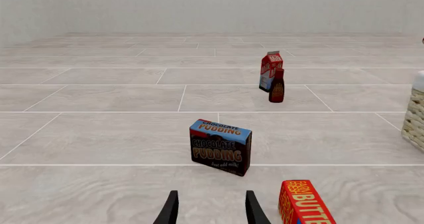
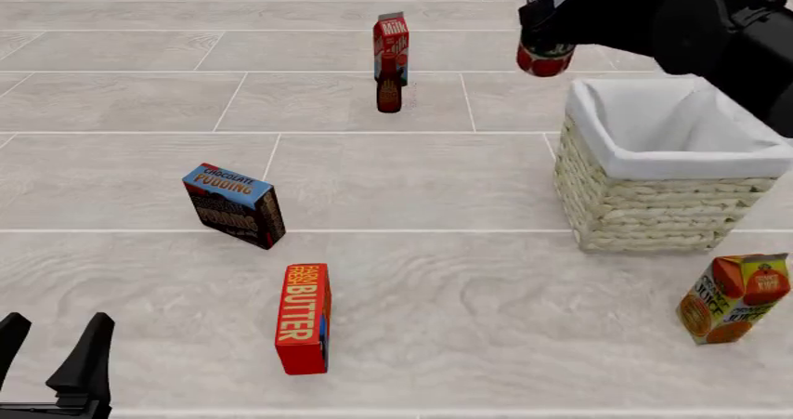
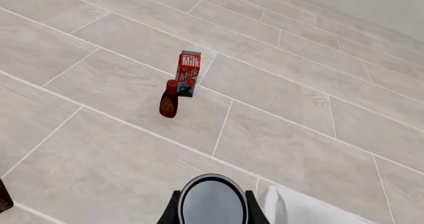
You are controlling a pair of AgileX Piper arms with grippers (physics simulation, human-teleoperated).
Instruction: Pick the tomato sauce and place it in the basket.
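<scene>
A pale grey wood-grain tiled floor (image 2: 496,298) fills the scene. At upper right, the black right hand (image 2: 545,43) holds a small red tomato sauce can (image 2: 545,61) in the air, just beyond the far left corner of a large square pale wicker basket (image 2: 656,205) lined with white cloth. Far back stands a red milk carton (image 2: 392,40) with a dark brown-red bottle (image 2: 389,86) directly in front of it. At left sits a blue and dark brown chocolate pudding box (image 2: 233,205). Nearer lies a red butter box (image 2: 304,318). An orange juice carton (image 2: 733,298) leans at lower right, near the basket. The black left hand (image 2: 50,349) shows at the bottom left corner, fingers spread, holding nothing.
</scene>
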